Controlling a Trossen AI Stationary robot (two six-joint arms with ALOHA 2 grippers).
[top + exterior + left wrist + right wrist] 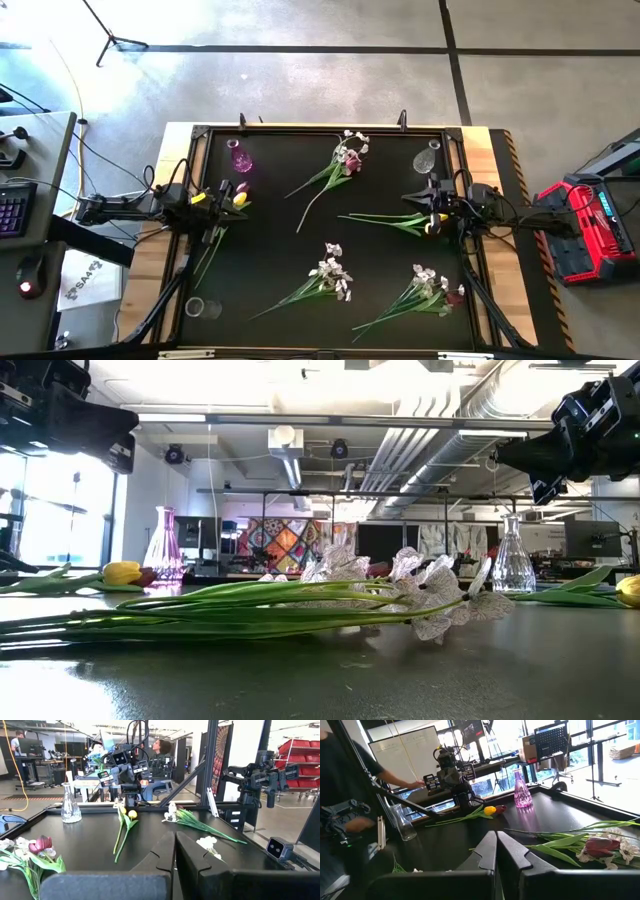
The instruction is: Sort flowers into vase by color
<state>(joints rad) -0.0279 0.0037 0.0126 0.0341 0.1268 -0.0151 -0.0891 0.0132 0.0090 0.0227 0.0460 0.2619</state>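
My left gripper [223, 197] [175, 846] is shut and hangs above a yellow tulip [241, 200] [490, 810] and a maroon tulip [501, 808] that lie on the mat at the table's left. My right gripper [418, 206] [496, 845] is shut and hangs above another yellow tulip [432, 226] [132, 814], whose stem lies flat, pointing toward the table's middle. A pink vase [241, 159] stands at the far left and a clear vase [426, 160] at the far right. White sprays [331, 272] lie near the near edge. Neither gripper holds anything.
A bunch of white blossoms with a maroon tulip [347, 156] lies far centre. Another white bunch with a maroon tulip [432, 290] lies at the near right. A small clear glass [200, 307] stands at the near left. A raised black frame [320, 131] rims the mat. People stand beyond the table.
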